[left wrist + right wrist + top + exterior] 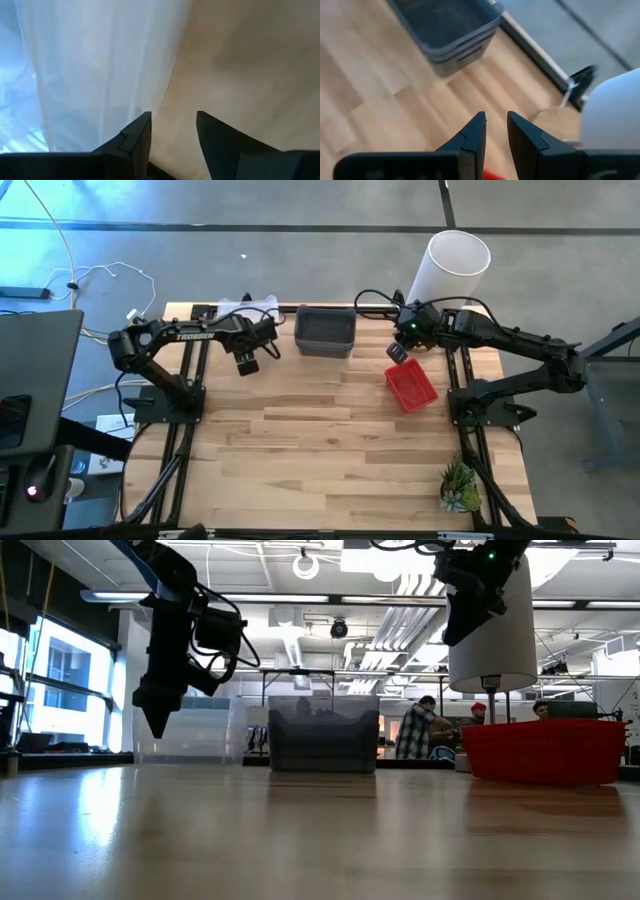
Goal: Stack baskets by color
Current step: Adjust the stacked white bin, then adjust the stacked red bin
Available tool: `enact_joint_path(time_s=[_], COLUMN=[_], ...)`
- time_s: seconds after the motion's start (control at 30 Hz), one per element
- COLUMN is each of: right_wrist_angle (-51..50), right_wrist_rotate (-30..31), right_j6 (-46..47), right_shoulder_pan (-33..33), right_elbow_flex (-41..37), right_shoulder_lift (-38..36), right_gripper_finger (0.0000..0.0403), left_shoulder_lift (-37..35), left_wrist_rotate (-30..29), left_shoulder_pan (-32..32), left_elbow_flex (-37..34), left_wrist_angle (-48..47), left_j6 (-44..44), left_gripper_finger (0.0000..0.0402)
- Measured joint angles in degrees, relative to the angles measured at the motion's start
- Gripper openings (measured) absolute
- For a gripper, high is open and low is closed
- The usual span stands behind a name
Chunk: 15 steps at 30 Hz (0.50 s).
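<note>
Red baskets [411,386] stacked, grey baskets [325,330] behind (nested); right gripper [495,131] empty

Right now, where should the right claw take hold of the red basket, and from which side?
Grip the red basket by its top rim, coming straight down from above: it sits upright and open-topped on the table, and the right claw hangs above its far corner.

the table [330,450] was pale wood in light and darker planks. one basket [411,386] was red, another [325,330] smoky dark grey, a third [190,735] clear. the tall cylinder [447,268] was white, both arms black, the small plant [459,488] green.
</note>
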Motion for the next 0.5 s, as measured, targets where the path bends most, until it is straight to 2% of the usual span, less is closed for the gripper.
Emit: enact_joint_path(time_s=[0.23,0.37,0.5], right_wrist_angle=[-2.4,-5.0,-9.0], right_wrist_rotate=[-10.7,-14.6,-15.7], right_j6=[3.8,7.6,12.0], right_shoulder_pan=[0.0,0.0,0.2], right_elbow_flex=[0.0,0.0,0.0], right_shoulder_lift=[0.0,0.0,0.3], right_gripper_finger=[0.0067,0.0067,0.0067], left_shoulder_lift=[0.0,-1.6,-4.7], left_wrist_rotate=[-2.8,2.1,5.6], left_shoulder_pan=[2.4,0.1,-4.5], left_elbow_flex=[0.0,0.0,0.0], left_wrist_angle=[0.0,0.4,0.5], left_j6=[0.1,-1.3,-3.6], left_gripper_finger=[0.0142,0.0142,0.0142])
